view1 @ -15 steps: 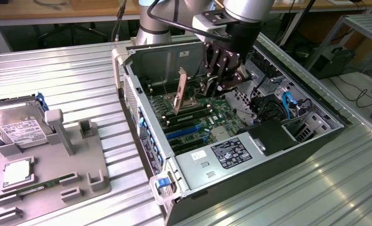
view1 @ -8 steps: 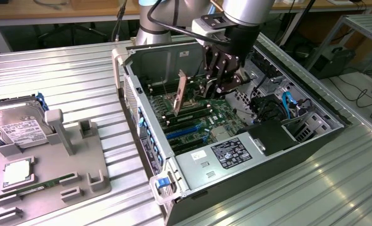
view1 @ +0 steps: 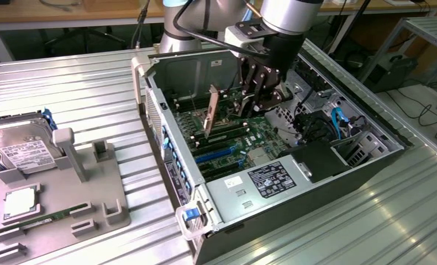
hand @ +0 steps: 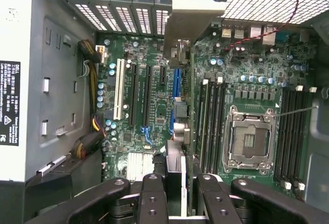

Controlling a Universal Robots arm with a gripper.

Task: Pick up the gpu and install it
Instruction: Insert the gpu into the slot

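Note:
My gripper (view1: pixel 257 102) is down inside the open computer case (view1: pixel 306 215), over the motherboard (hand: pixel 139 106). It is shut on the gpu (hand: pixel 176 131), which the wrist view shows edge-on as a thin pale slab between the black fingers (hand: pixel 151 198). The card reaches away from the fingers to its tan end bracket (hand: pixel 193 18), near the case's rear slot openings. It hangs over a blue expansion slot (hand: pixel 176 82); whether it touches the slot I cannot tell. In the exterior view the gpu's upright tan end (view1: pixel 213 110) stands at the exterior view's left of the gripper.
An empty CPU socket (hand: pixel 249 139) and rows of memory slots (hand: pixel 211 126) lie beside the card. Cables (hand: pixel 90 70) run along the case wall. On the exterior view's left, a grey fixture (view1: pixel 93 193) holds a hard drive (view1: pixel 23 149) and a RAM stick (view1: pixel 52 215).

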